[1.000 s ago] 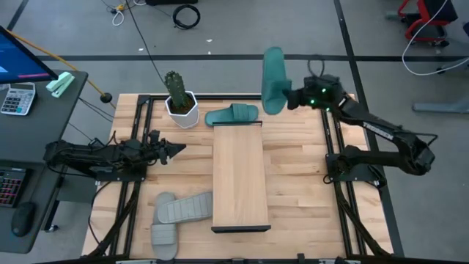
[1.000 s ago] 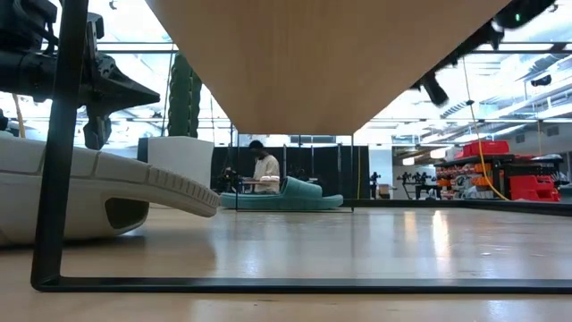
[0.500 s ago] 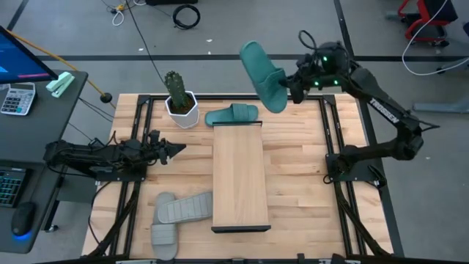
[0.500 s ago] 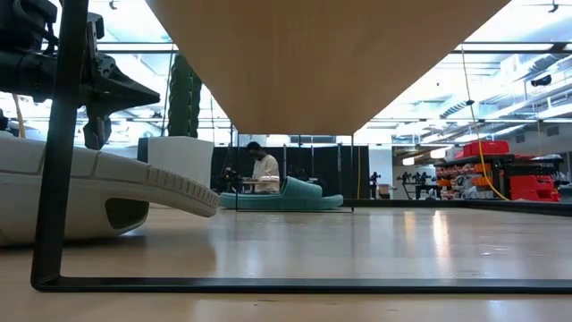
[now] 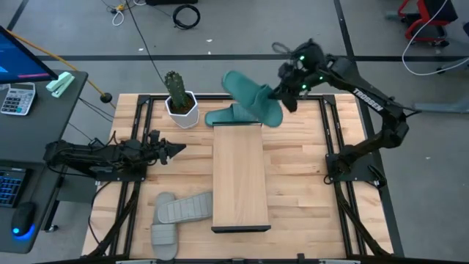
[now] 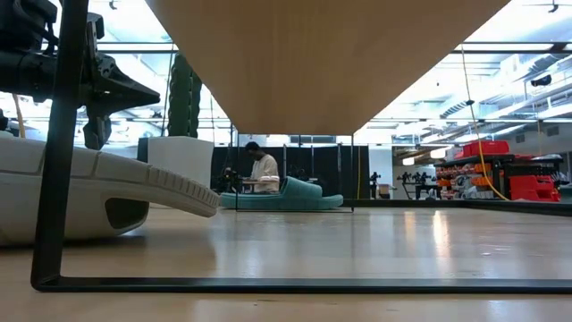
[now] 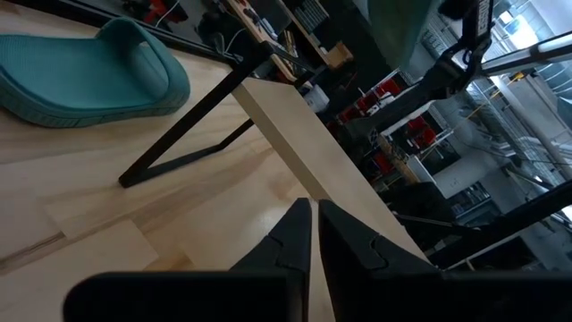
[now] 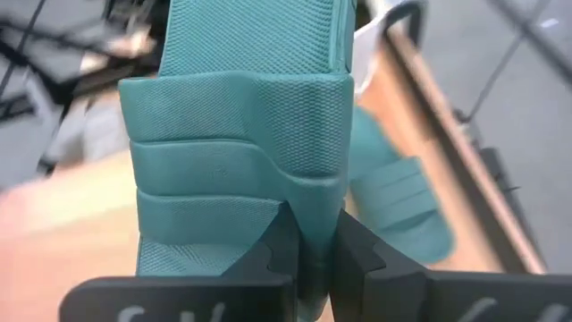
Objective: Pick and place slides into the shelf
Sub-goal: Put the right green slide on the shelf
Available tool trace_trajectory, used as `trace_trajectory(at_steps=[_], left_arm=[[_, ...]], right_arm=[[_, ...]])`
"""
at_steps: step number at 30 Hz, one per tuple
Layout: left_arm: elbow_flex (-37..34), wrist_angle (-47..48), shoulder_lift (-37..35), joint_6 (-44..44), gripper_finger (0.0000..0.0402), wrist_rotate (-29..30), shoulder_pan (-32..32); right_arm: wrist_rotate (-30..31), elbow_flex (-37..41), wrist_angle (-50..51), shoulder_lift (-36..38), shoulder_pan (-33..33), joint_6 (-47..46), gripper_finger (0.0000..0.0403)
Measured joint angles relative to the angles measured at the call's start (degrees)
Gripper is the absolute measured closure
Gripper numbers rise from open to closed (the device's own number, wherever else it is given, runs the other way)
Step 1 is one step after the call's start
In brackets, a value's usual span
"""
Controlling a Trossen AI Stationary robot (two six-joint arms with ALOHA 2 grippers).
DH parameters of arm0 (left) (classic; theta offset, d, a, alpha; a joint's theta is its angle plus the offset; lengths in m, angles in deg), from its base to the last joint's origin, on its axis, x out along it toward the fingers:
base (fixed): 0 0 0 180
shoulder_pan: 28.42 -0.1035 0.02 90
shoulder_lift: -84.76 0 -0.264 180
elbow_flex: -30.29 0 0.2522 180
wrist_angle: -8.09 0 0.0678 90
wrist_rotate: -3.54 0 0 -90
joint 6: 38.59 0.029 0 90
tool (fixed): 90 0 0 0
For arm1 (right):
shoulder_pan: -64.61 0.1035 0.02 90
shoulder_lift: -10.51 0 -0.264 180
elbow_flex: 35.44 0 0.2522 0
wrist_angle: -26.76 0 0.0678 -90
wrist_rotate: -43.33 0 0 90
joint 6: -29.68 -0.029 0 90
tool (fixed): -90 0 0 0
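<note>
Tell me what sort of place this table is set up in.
Probably a robotics lab or workshop: a grey floor with loose cables, a desk with a calculator beside the table, and red machinery in a large hall behind.

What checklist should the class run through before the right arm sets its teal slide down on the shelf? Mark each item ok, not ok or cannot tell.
1. Right gripper shut on held teal slide: ok.
2. Held slide raised above the table, near the shelf's far end: ok.
3. Shelf top bare, nothing blocking: ok.
4. Second teal slide lies on the table at the shelf's far end, partly under the held one; whether it clears the path: cannot tell.
5. Left gripper shut, waiting left of the shelf: ok.
6. Grey slides away from the drop spot: ok.
</note>
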State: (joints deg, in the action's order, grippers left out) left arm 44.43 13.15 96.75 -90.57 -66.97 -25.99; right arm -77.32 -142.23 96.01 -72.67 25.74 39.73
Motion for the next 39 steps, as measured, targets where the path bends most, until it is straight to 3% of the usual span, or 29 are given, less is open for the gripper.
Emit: trace_trajectory(at_steps=[8,16,22,31,39], left_arm=[[0.0,0.0,0.0,-0.36,0.0374,-0.02,0.0],[0.0,-0.01,0.0,-0.36,0.0369,-0.02,0.0],[0.0,-0.02,0.0,-0.36,0.0378,-0.02,-0.02],[0.0,-0.02,0.0,-0.36,0.0368,-0.02,-0.02],[0.0,-0.02,0.0,-0.38,0.0377,-0.02,0.0]], right_arm=[[0.87,-4.6,7.93,-4.52,6.97,4.85,0.0371],[9.93,-12.37,19.29,-10.86,11.7,11.05,0.0371],[11.36,-13.55,21.88,-13.87,14.24,13.7,0.0371],[20.36,-13.53,21.81,-17.85,18.32,18.06,0.0371],[20.22,-13.53,19.73,-18.49,20.01,18.3,0.0371]])
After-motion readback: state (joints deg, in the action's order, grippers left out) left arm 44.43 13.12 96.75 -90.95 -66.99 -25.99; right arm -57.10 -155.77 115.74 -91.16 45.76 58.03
